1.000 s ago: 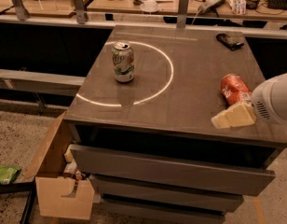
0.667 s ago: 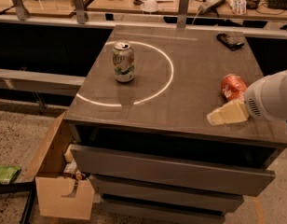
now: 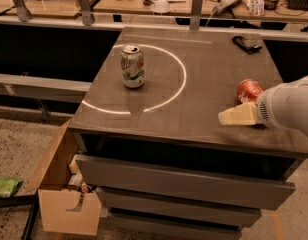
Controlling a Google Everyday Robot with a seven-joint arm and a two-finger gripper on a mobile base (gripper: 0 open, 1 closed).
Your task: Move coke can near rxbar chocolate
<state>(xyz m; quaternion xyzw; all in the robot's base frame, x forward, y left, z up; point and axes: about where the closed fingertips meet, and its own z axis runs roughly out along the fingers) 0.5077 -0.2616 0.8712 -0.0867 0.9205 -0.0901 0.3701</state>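
The coke can [image 3: 249, 89] is red-orange and lies on its side near the right edge of the grey table [image 3: 194, 109]. The rxbar chocolate [image 3: 246, 44] is a small dark glossy bar at the table's far right corner, well behind the can. My gripper [image 3: 230, 117], cream-coloured at the end of a white arm [image 3: 289, 106], reaches in from the right. It sits just in front of the coke can and partly covers the can's lower side. I cannot see whether it touches the can.
A green-and-white 7UP can [image 3: 132, 66] stands upright at the left, inside a bright ring of light on the table. Drawers [image 3: 184, 181] sit under the tabletop. A cardboard box [image 3: 59, 194] is on the floor at the left. A cluttered desk runs along the back.
My gripper has shifted slightly left and further onto the table, in front of the coke can. The coke can, 7UP can and bar have not moved.
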